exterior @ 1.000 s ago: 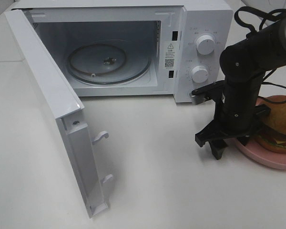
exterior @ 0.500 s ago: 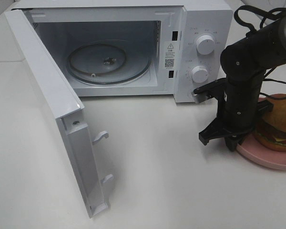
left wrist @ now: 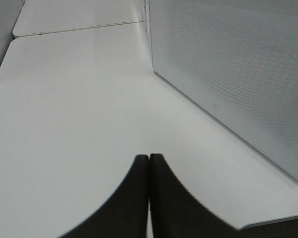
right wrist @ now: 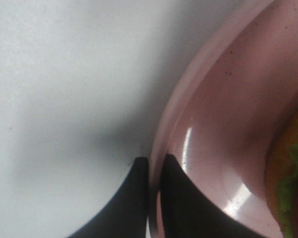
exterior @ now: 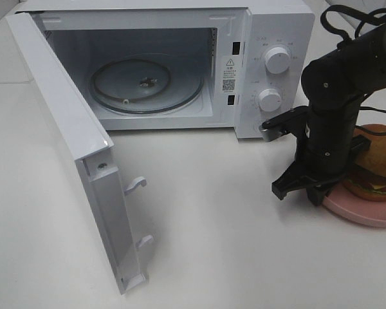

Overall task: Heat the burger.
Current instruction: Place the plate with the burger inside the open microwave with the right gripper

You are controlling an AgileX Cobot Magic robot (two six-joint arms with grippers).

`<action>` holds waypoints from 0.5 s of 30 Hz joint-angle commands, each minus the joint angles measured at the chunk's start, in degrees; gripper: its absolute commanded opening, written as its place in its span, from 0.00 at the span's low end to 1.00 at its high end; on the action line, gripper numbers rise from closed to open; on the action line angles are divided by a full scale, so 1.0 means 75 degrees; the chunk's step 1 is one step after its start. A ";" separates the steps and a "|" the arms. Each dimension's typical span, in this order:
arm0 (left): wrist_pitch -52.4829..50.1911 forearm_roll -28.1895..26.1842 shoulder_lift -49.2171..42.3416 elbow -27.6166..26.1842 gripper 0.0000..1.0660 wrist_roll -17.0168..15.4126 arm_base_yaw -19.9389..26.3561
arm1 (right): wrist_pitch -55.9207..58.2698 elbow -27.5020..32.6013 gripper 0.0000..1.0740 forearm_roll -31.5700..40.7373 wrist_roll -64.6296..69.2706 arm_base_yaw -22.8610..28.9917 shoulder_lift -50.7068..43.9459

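**Lead:** Where was the burger (exterior: 381,168) when you paused?

**Me:** It was on the plate (exterior: 365,217), at the right end of the bench (exterior: 212,251), beside the microwave (exterior: 280,29) and not in it. The door (exterior: 64,129) stood wide open and the turntable (exterior: 148,87) was bare.

**Lead:** And the claws?

**Me:** The right claw (right wrist: 155,166) was nearly closed, one finger on each side of the plate's near rim. I read that as a pinch on the plate, not on the burger. The left claw (left wrist: 149,163) was fully closed on nothing, low over the bench beside the microwave's wall.

**Lead:** So which step was that?

**Me:** The pick-up, I judged, with the plate gripped but not yet lifted. Loading was all to come.

**Lead:** What did the next move need?

**Me:** A small level lift, then a carry leftward across the bench and in through the opening, onto the turntable. The grip was on one edge only, so I reckoned the plate could tip and the burger slide. I wanted the move slow, with the plate kept flat and clear of the microwave's front panel.
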 commanded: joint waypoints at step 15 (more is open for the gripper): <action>-0.0099 -0.0031 -0.0153 0.0000 0.00 0.0008 0.0000 | -0.0634 0.1505 0.00 -0.1070 0.0092 0.1803 -0.1100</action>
